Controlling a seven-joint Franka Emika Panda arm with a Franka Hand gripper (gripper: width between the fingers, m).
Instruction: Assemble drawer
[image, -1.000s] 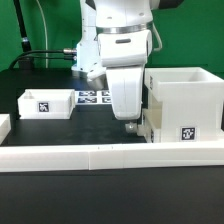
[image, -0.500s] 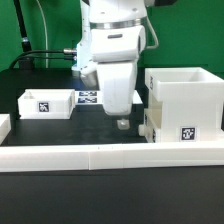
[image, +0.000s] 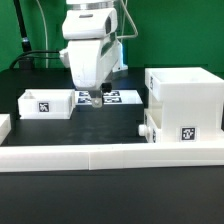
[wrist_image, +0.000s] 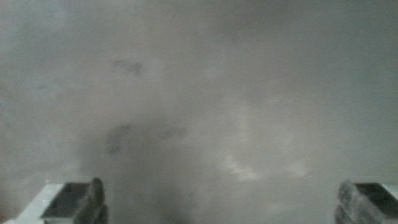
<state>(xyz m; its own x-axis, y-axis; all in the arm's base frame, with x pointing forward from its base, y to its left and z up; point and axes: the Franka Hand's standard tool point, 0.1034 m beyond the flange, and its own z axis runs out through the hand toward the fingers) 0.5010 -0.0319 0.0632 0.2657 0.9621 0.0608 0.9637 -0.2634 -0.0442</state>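
Exterior view: the arm (image: 92, 45) carries the end effector (image: 96, 99) low over the marker board (image: 118, 97), just beside the loose tray (image: 45, 103) on that tray's side toward the exterior view's right, not touching it as far as you can see. One second ago the end effector sat down by the housing (image: 190, 92), close against the small knobbed tray (image: 152, 127) at its lower front; half a second ago it had drawn off from there; now it stands well apart from both. The knobbed tray appears lodged in the housing, with its knob toward the exterior view's left. The housing stands on the black desk (image: 110, 128) at the exterior view's right, the loose tray at the left, and the border rail (image: 100, 156) runs along the front. Wrist view: the picture is blurred grey, and you see only two fingers (wrist_image: 71, 200) at opposite corners, set wide with nothing between them. Judgement: work on the lodged tray looks finished, and the shift toward the loose tray suggests you should expect a grasp there next; the end effector already stands spread wide enough to take a tray wall.
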